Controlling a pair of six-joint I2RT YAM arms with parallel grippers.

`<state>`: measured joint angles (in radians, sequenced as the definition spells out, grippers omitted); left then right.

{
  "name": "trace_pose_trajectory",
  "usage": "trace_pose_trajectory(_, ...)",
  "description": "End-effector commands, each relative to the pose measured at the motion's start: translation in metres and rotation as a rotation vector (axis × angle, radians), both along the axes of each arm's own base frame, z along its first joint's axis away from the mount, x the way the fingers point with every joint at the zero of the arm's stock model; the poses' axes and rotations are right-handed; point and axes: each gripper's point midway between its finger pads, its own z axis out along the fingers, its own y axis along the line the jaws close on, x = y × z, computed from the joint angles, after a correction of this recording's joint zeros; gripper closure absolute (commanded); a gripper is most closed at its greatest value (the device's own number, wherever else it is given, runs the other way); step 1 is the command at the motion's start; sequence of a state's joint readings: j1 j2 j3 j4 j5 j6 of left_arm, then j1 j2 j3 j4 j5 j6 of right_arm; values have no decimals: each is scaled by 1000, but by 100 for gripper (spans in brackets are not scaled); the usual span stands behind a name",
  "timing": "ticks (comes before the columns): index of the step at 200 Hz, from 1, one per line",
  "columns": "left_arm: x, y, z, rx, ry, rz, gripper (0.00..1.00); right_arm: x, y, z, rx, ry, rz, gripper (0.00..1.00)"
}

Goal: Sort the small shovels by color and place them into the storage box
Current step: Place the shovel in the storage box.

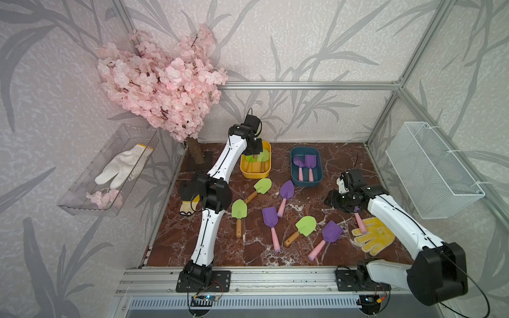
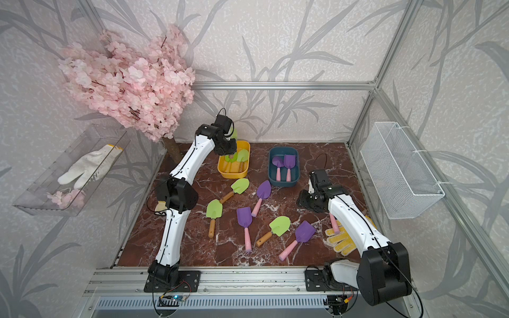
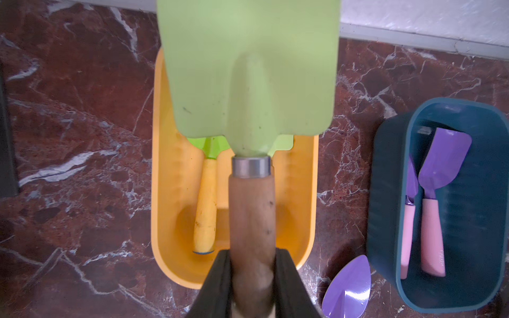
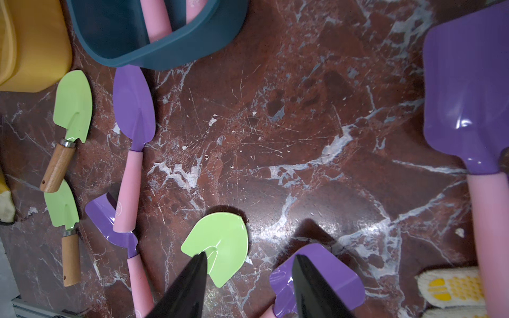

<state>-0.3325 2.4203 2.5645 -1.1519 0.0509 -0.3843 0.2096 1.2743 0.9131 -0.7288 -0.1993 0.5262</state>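
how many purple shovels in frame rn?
6. Two purple shovels in the blue box; three loose on the table; one beneath the right arm, handle on the yellow glove. Arms may hide more.

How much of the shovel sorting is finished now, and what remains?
Done: two purple shovels lie in the blue box, at least two green shovels in the yellow box. In hand: the left gripper holds another green shovel above that box. Left: three loose green shovels and four loose purple shovels on the table; the right gripper is open, empty.
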Motion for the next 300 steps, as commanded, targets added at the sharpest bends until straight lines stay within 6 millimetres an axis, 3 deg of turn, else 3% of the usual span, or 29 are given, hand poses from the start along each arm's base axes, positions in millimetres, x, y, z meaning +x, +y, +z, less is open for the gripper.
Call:
trace_pose_trajectory(1,4,-2,-8,-5,9,-18,93,2,2,-4,4,8,18,46)
trace_pose_trajectory(119,9,-2,-88,9,136,-24,92,1,-1,-11,-22,25,22,45)
trace_pose_trajectory(226,5,-3,-120,-9,204,-38,88,3,-1,-14,-26,30,22,45)
trace_pose_trajectory(300,3,0,-123,15,212,-51,85,4,-1,-12,-20,26,13,45)
